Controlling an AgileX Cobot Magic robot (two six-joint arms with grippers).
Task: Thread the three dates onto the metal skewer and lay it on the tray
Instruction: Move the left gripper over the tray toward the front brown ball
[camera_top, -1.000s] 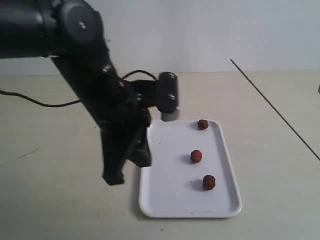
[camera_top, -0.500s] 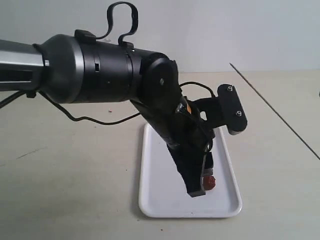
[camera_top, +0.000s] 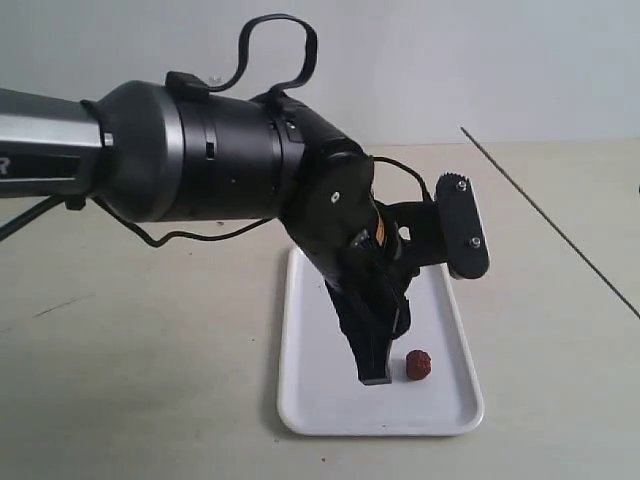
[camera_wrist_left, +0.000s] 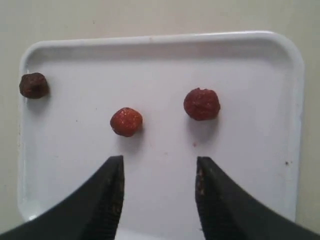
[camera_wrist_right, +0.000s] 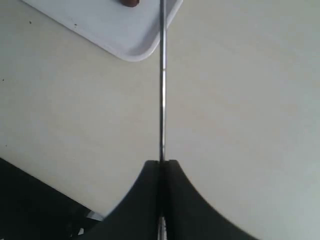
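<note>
Three dates (camera_wrist_left: 126, 121) lie loose on the tray (camera_wrist_left: 160, 37). Left jaws have swung in from nine o'clock and spread wide, empty, just above them, so a first pick looks near. Right jaws clamp the skewer (camera_wrist_right: 161, 90) off at three o'clock.

Bright, even light; dates (camera_wrist_left: 201, 104) cast soft shadows, slight blur.

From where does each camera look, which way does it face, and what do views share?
Exterior: off the arms, facing across the table to the wall; left arm over tray, skewer.
Left wrist: on that wrist, looking down on tray and three dates; open left tool shows.
Right wrist: on that wrist, looking along the skewer; shut right tool grips it.
Shared: the tray, in all three.
</note>
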